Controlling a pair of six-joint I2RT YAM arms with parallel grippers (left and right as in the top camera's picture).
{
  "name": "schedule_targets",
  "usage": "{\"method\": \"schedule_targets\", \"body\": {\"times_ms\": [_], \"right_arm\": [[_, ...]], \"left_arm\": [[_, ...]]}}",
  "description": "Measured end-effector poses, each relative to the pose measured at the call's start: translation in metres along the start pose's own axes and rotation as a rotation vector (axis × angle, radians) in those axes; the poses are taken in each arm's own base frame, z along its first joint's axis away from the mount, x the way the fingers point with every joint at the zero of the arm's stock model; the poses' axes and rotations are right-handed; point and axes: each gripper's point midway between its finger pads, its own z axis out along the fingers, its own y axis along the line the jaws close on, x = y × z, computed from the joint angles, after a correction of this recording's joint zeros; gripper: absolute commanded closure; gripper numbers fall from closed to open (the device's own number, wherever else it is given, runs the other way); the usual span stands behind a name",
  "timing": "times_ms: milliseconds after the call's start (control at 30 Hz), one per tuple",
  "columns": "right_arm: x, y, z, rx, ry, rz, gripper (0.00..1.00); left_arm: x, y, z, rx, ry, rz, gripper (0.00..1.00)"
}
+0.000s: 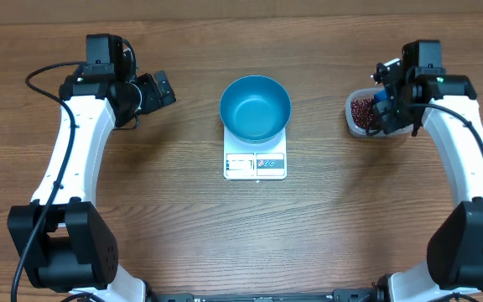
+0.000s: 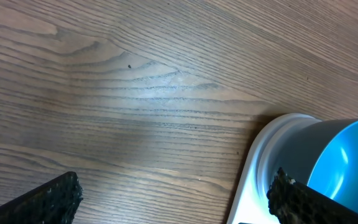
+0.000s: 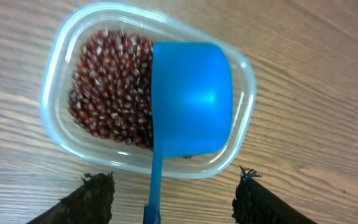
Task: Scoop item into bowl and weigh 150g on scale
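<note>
Wood-grain tabletop point(image 1: 174, 218): right end effector point(image 3: 174, 180), spread wide, hangs over the tub point(image 3: 55, 106) of beans point(image 3: 104, 87), scoop handle point(image 3: 154, 186) loose between its fingers point(image 3: 95, 199). Left end effector point(image 2: 176, 183), also wide, hangs near the bowl point(image 1: 255, 107) on the scale point(image 1: 255, 165).

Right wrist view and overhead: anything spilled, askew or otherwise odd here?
Nothing stands out. The beans all lie inside the clear tub, with the blue scoop resting in it and none seen on the table. The blue bowl sits upright and empty on the scale, its display uncovered.
</note>
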Motion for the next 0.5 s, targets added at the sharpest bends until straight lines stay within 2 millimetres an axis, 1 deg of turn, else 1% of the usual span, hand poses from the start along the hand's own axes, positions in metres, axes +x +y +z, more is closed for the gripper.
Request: {"method": "schedule_targets", "body": {"times_ms": [67,100,133,233,267,300,333,367,433,500], "right_arm": [[0.000,0.000,-0.012,-0.006,-0.008,0.031,0.36],[0.002,-0.001,-0.026,-0.005,-0.023,0.068,0.36],[0.004,-0.001,-0.035,-0.004,-0.030,0.093,0.36],[0.016,0.003,-0.059,-0.018,-0.030,0.185,0.33],[0.017,0.002,-0.064,-0.016,-0.038,0.208,0.25],[0.017,0.002,-0.072,-0.015,-0.061,0.247,0.22],[0.014,0.000,-0.074,-0.013,-0.078,0.264,0.14],[0.011,0.000,-0.074,-0.011,-0.091,0.280,0.00],[0.008,0.000,-0.067,-0.009,-0.107,0.302,0.00],[0.012,0.004,-0.056,-0.016,-0.097,0.316,0.00]], "left_arm": [[0.000,0.000,0.000,0.000,0.000,0.000,0.00],[0.000,0.000,0.000,0.000,0.001,0.000,0.00],[0.000,0.000,0.000,0.000,0.000,0.000,0.00],[0.000,0.000,0.000,0.000,0.000,0.000,0.00],[0.000,0.000,0.000,0.000,0.000,0.000,0.00],[0.000,0.000,0.000,0.000,0.000,0.000,0.00],[0.000,0.000,0.000,0.000,0.000,0.000,0.01],[0.000,0.000,0.000,0.000,0.000,0.000,0.01],[0.000,0.000,0.000,0.000,0.000,0.000,0.00],[0.000,0.000,0.000,0.000,0.001,0.000,0.00]]}}
